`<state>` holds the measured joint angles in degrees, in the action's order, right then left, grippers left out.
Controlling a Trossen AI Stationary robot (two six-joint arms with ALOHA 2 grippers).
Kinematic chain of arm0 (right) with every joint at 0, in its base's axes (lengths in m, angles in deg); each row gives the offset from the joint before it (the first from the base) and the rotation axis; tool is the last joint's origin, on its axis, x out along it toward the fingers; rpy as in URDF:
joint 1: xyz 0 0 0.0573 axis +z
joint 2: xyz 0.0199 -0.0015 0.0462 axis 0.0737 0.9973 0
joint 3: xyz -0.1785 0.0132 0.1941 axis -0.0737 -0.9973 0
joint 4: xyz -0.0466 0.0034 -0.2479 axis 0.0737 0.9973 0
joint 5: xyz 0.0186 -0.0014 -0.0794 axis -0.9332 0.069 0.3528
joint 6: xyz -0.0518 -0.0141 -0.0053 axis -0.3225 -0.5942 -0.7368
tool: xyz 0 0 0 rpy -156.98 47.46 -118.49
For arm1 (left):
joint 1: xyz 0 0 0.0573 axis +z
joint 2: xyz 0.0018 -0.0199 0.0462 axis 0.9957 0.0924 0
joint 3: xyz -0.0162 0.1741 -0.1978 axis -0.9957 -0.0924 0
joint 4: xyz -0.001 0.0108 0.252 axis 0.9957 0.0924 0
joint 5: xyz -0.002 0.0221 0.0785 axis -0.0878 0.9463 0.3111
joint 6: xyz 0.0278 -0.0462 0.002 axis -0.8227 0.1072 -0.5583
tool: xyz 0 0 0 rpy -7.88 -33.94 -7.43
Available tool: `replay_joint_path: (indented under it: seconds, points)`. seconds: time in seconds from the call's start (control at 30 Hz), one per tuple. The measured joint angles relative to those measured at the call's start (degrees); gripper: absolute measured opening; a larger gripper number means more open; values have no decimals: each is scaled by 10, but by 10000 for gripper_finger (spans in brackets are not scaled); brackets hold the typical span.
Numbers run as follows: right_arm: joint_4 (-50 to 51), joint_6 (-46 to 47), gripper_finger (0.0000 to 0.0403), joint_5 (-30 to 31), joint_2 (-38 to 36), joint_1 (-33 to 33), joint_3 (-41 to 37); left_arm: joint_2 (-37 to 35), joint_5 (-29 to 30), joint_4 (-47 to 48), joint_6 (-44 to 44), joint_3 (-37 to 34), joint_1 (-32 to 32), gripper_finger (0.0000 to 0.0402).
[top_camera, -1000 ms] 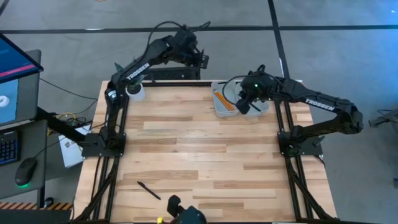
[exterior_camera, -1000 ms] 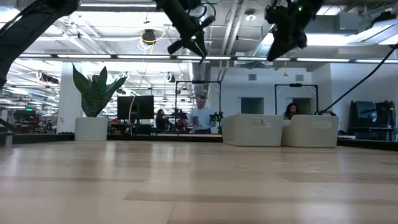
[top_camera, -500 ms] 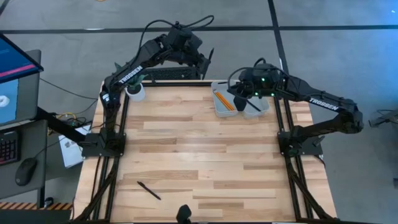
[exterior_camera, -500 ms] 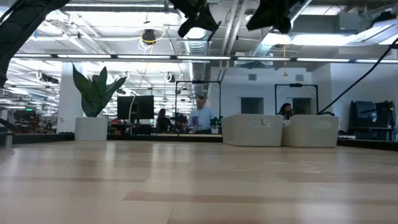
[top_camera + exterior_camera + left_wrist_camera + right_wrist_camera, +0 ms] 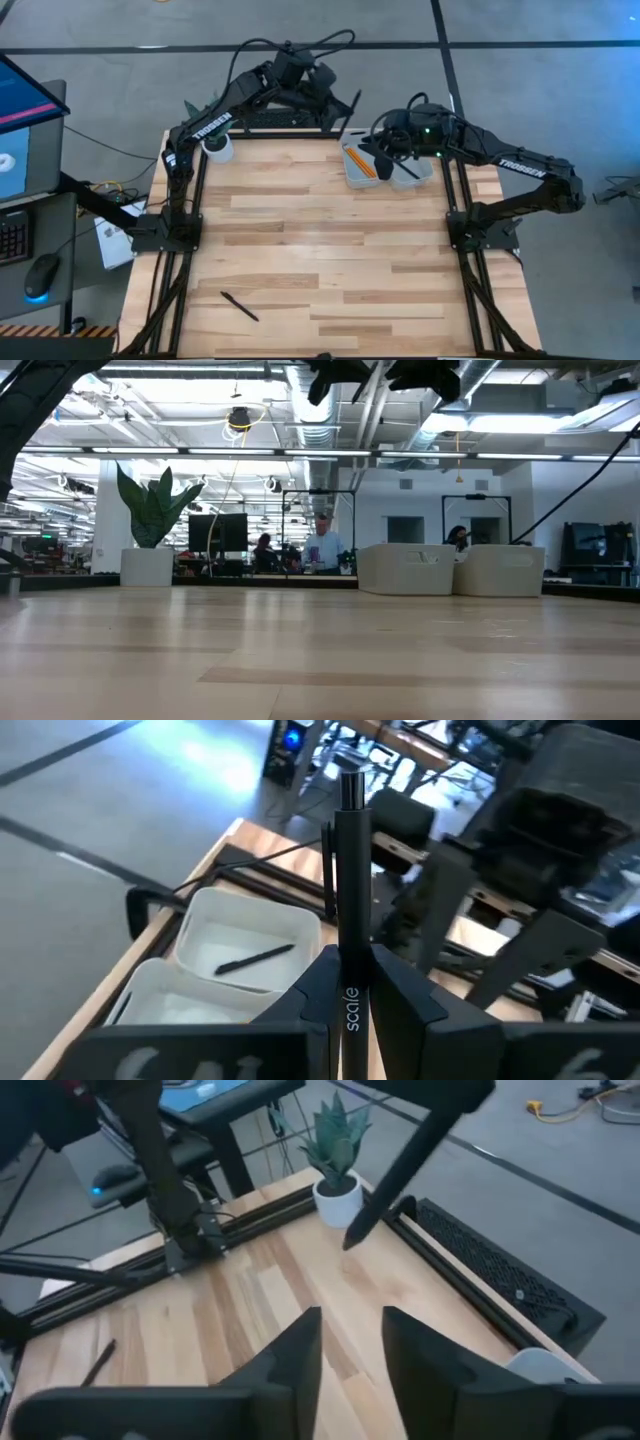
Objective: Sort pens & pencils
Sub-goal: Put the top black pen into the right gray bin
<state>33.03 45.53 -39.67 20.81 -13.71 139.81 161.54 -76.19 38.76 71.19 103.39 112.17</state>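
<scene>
A black pen (image 5: 350, 890) stands clamped in the left gripper (image 5: 345, 982), its long axis running straight out from between the closed fingers (image 5: 312, 992), held in the air above the counter's far edge (image 5: 300, 133) just beside the two white bins. In the high view this pen (image 5: 351, 106) slants down toward the bins. The nearer bin (image 5: 356, 166) holds orange pencils (image 5: 358, 161) lying lengthwise; the other bin (image 5: 250, 935) holds one black pen (image 5: 256, 958) lying flat and slanted. A third black pen (image 5: 239, 306) lies diagonally on the counter near its front left corner, well apart from everything. The right gripper (image 5: 352, 1342) hangs over the bins, fingers (image 5: 295, 1355) parted with nothing between them. A potted plant (image 5: 217, 143) stands at the far left corner
</scene>
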Motion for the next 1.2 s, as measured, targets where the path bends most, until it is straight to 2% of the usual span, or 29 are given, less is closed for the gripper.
replay_joint_path:
  seconds: [0.27,0.43,0.57,0.97,1.2]
  points:
    - [-21,-10,211,2,0,17,0,0,-51,-3,-37,0,-2,29]
    - [-45,-13,234,4,0,31,0,0,-73,-34,-49,0,-8,29]
    - [-72,-14,233,4,0,38,0,0,-102,-61,-47,0,-9,29]
    - [-148,6,213,3,1,33,0,1,-108,-89,-55,0,-23,29]
    - [-156,22,196,0,0,29,1,1,-130,-123,-20,-1,-25,29]
